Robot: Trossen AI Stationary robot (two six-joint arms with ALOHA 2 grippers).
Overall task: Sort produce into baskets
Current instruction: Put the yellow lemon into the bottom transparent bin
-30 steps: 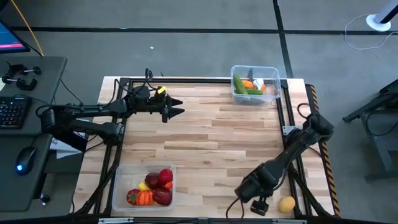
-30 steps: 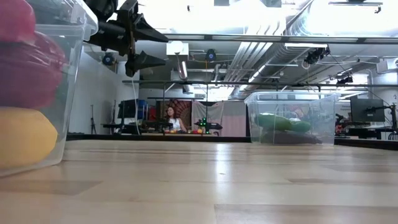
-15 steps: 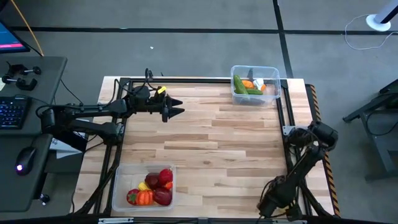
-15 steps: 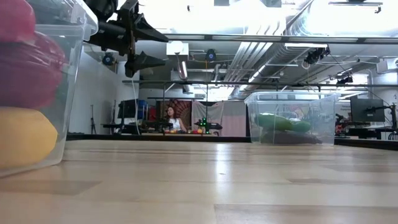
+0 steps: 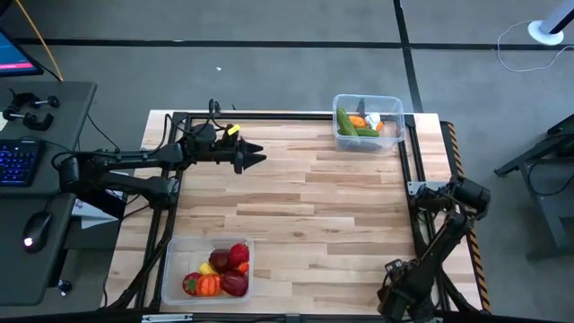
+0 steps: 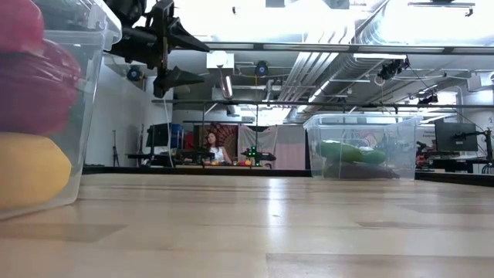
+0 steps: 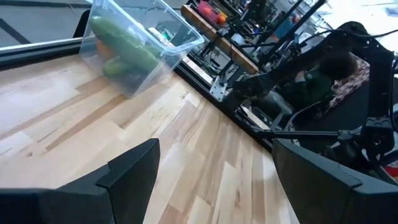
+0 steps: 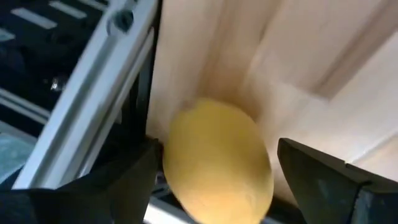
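A yellow lemon [image 8: 217, 165] lies on the wooden table at its near right corner, next to the frame rail. My right gripper [image 8: 217, 149] is open, with one finger on each side of the lemon. In the high view the right gripper [image 5: 405, 298] hides the lemon. My left gripper [image 5: 258, 155] is open and empty, held above the table at the far left; it also shows in the low view [image 6: 202, 62]. One clear basket [image 5: 339, 135] at the far right holds green cucumbers and a carrot. The other clear basket [image 5: 175, 269] at the near left holds red, orange and yellow pieces. My right gripper has its open fingers on either side of the lemon's middle [image 8: 180, 155], and the lemon rests on the table. One finger [image 8: 134, 177] stands right at the lemon's side. I cannot tell whether it touches.
A metal frame rail [image 8: 106, 81] runs along the table edge right beside the lemon. The middle of the table [image 5: 314, 206] is bare wood. A desk with keyboard and mouse [image 5: 27, 161] stands left of the table.
My right gripper has gone toward the table's near right corner and now stands over the lemon, which lay open beside it a second ago and is now hidden in the high view. The lemon has kept its place.
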